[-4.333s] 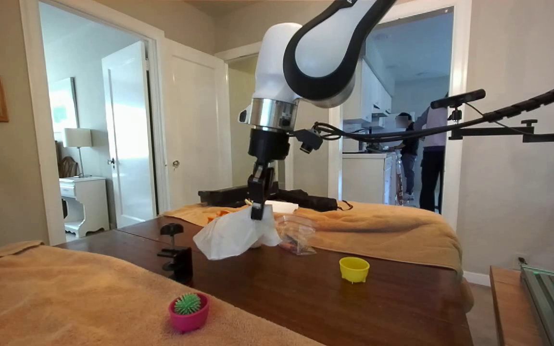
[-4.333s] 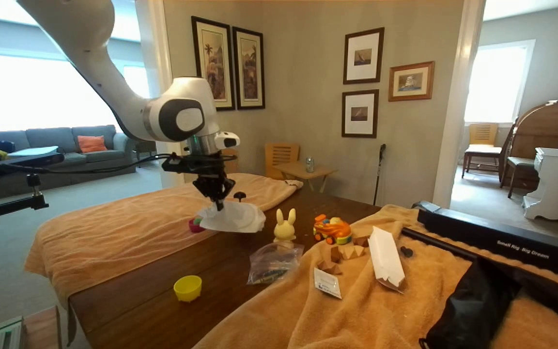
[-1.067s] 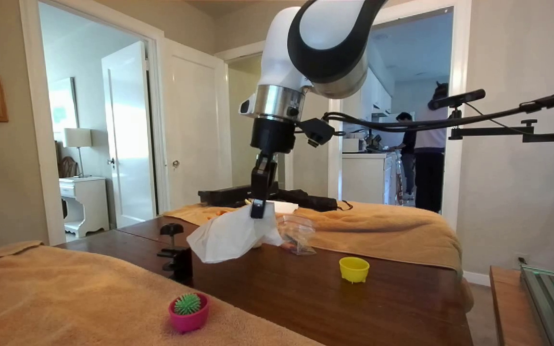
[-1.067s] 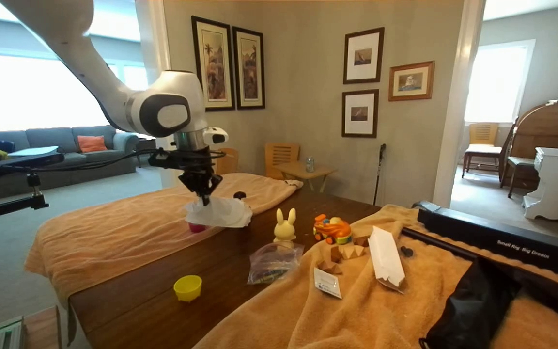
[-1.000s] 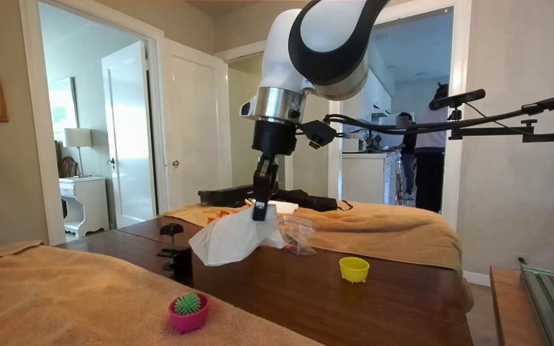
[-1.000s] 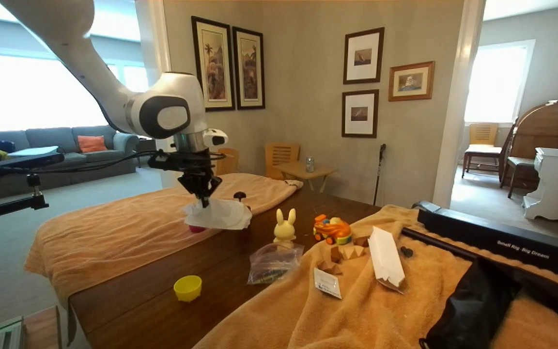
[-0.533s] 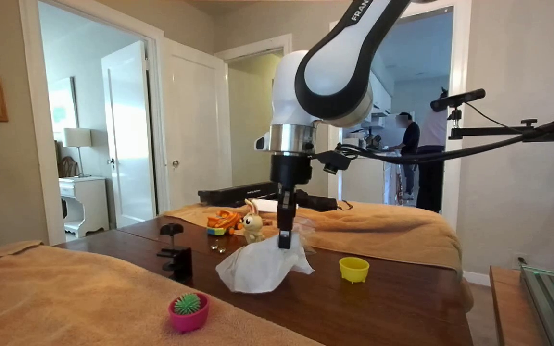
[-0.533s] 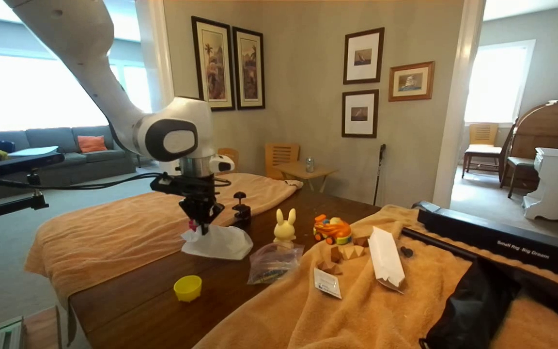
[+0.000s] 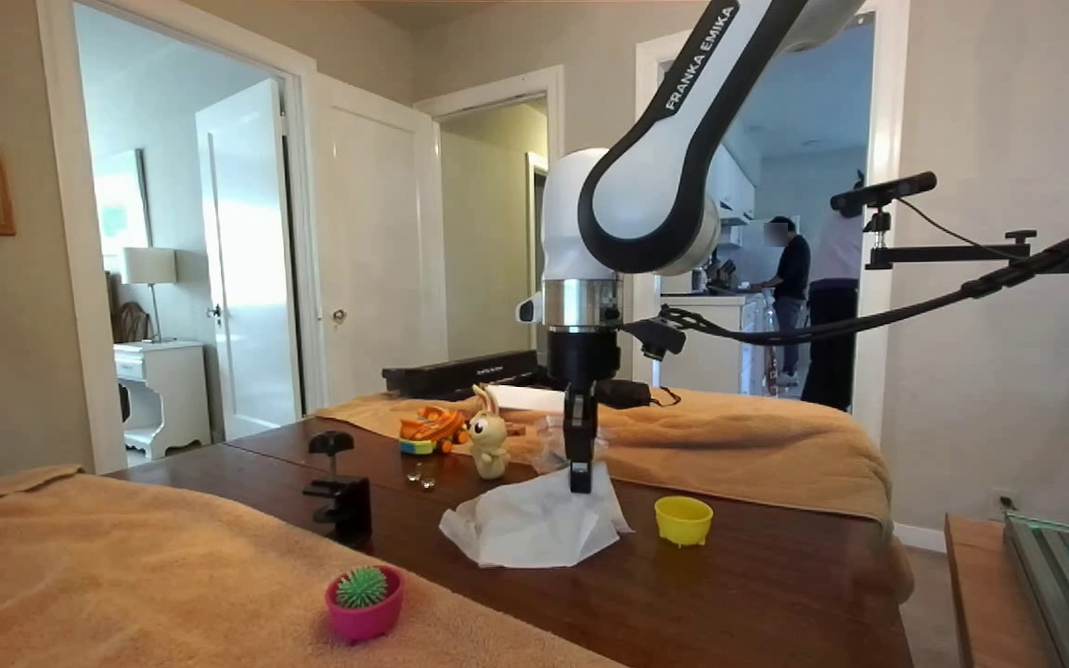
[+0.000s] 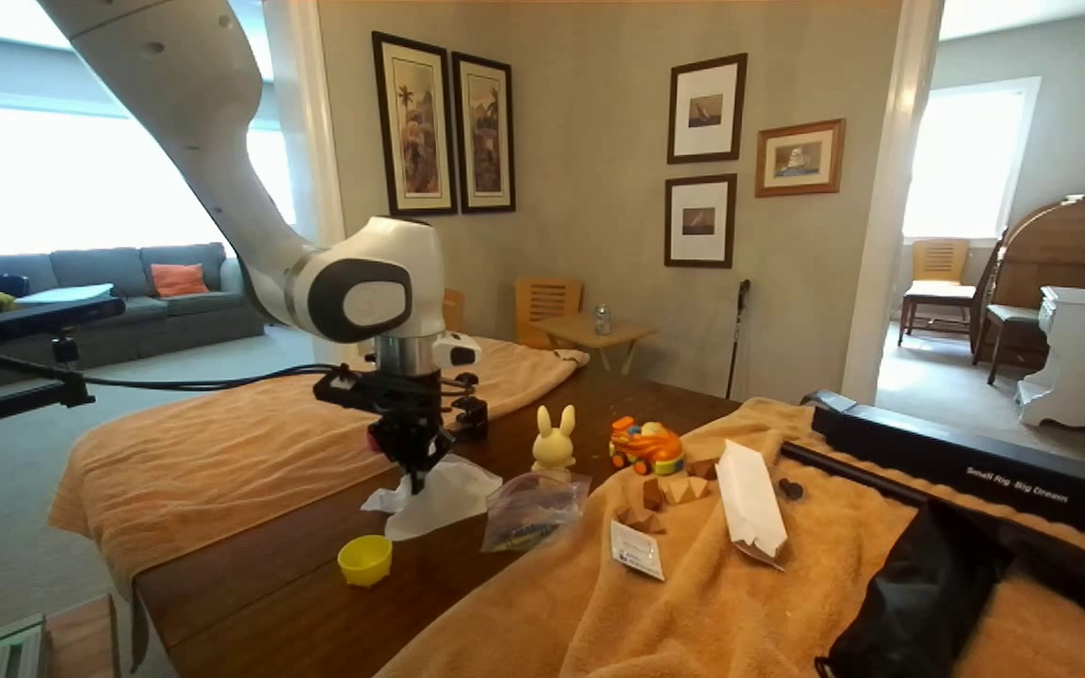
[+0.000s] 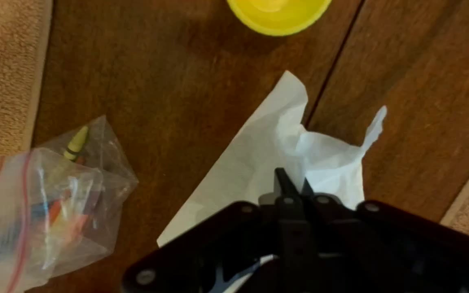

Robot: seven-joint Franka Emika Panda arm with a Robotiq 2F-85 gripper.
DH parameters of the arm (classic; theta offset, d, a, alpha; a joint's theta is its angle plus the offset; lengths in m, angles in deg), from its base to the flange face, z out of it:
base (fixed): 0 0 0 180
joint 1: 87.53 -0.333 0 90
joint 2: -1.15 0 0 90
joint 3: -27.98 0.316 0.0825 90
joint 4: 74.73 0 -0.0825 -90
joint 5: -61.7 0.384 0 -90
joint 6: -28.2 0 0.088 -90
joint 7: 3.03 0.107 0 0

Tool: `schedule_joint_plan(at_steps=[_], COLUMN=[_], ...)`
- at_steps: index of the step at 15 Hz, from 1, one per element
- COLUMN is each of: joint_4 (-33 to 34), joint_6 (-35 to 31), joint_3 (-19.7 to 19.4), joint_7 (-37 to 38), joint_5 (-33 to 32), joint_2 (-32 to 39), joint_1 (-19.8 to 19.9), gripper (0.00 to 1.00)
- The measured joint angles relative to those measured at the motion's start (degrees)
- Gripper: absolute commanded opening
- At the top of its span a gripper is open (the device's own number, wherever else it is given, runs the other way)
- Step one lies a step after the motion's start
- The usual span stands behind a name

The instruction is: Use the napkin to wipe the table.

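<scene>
The napkin, a white crumpled sheet, shows in both exterior views [image 9: 534, 529] [image 10: 448, 504] and below the jaws in the wrist view [image 11: 246, 167]. Its lower edges spread out on or very close to the dark brown glossy table [image 9: 729, 603], which also shows in the wrist view [image 11: 149, 89]. My gripper [image 9: 581, 481] points straight down, its fingers closed on a raised fold of the napkin. The gripper also shows in the wrist view [image 11: 293, 181], fingertips nearly together with napkin around them. The exact pinch is partly hidden.
A yellow bowl [image 9: 683, 521] stands close beside the napkin. A clear plastic bag with crayons [image 10: 535, 518] lies next to it. A bunny figure [image 10: 554, 447], toy car [image 9: 431, 429] and black clamp [image 9: 344, 496] stand farther off. A pink bowl [image 9: 363, 608] sits on tan cloth [image 9: 126, 575].
My gripper has moved down and toward the yellow bowl, carrying the napkin from above the table down to the tabletop. The bunny and toy car are now uncovered in an exterior view.
</scene>
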Motion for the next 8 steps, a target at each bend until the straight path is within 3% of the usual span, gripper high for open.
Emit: schedule_joint_plan(at_steps=[6,7,8], joint_4=[0.0,0.0,0.0], joint_6=[0.0,0.0,0.0], joint_3=[-1.9,-1.9,-1.9], joint_7=[0.4,0.5,0.6], joint_5=[-2.8,-2.9,-3.0], joint_2=[0.0,0.0,0.0], joint_1=[1.1,1.1,1.1], gripper=[0.00,0.07,0.28])
